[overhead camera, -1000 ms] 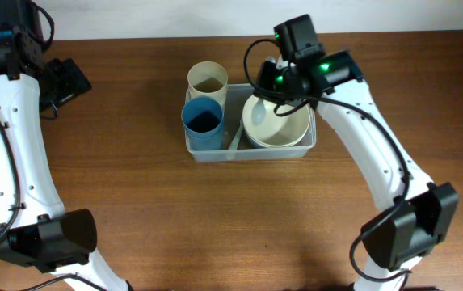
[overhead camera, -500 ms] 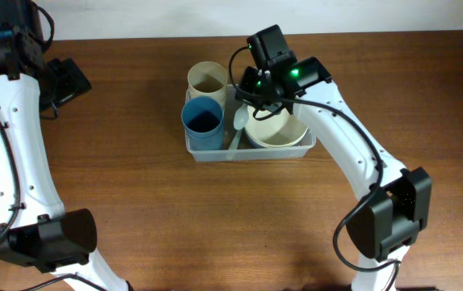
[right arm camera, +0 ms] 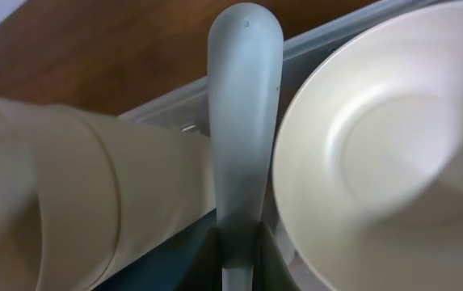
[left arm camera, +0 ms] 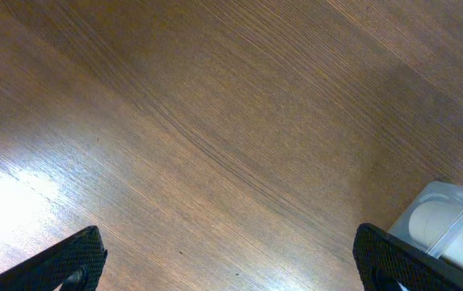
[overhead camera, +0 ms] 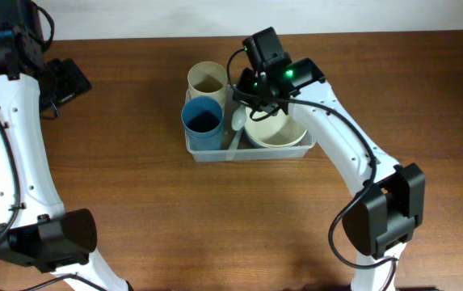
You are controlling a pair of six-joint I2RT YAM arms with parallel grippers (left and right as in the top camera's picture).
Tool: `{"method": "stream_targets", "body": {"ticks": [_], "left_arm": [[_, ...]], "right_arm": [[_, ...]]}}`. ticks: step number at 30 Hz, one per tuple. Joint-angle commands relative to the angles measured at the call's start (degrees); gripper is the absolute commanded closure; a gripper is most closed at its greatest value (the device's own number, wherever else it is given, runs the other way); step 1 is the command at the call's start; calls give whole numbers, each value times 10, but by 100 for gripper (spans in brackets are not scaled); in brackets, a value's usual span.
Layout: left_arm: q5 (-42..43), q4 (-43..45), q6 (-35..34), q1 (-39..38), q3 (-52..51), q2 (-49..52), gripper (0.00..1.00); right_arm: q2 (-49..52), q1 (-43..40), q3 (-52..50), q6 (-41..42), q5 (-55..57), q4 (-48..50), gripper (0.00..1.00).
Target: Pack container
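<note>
Right wrist view: the right gripper (right arm camera: pixel 239 263), mostly cut off at the frame's bottom edge, pinches a pale grey plastic spoon (right arm camera: pixel 244 105) between a beige paper cup (right arm camera: pixel 77 186) and a cream round bowl (right arm camera: pixel 376 145) in the clear rectangular plastic container (right arm camera: pixel 321 38). The left gripper (left arm camera: pixel 231 260) gapes wide and is empty.

Desk (overhead camera: pixel 239 218): wide bare wood is lying open in front of the container (overhead camera: pixel 247 154) and to its left. Left claw (left arm camera: pixel 231 267) is hanging there with fingers spread, nothing beneath it, container corner just at view edge.

Inside the container: blue cup (overhead camera: pixel 203 121) and beige cup (overhead camera: pixel 207 79) are filling the left end; white bowl (overhead camera: pixel 281 131) is taking up the right end. Grey spoon (right arm camera: pixel 243 121) is occupying the narrow gap between them, nearly touching both sides. Right claw (right arm camera: pixel 239 263), clamped on the spoon handle, and its arm are blocking approach from above the bowl.
</note>
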Motion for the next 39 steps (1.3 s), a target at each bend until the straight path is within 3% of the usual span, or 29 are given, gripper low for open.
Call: {"method": "stream_targets", "body": {"ticks": [1, 7, 12, 14, 24, 27, 32, 39], "left_arm": [[-4, 0, 5, 2, 5, -2, 0], [-4, 0, 5, 2, 5, -2, 0], [-4, 0, 5, 2, 5, -2, 0], [-4, 0, 5, 2, 5, -2, 0], [-4, 0, 5, 2, 5, -2, 0], [-4, 0, 5, 2, 5, -2, 0], [-4, 0, 5, 2, 5, -2, 0], [-4, 0, 5, 2, 5, -2, 1]], "right_arm": [[16, 16, 9, 5, 10, 3, 95], [30, 17, 9, 5, 7, 3, 91], [30, 17, 9, 5, 7, 7, 79], [30, 17, 9, 5, 8, 7, 68], [29, 14, 11, 2, 7, 6, 53], [24, 2, 23, -38, 8, 2, 40], [10, -40, 87, -104, 39, -90, 0], [-4, -139, 237, -149, 96, -295, 1]]}}
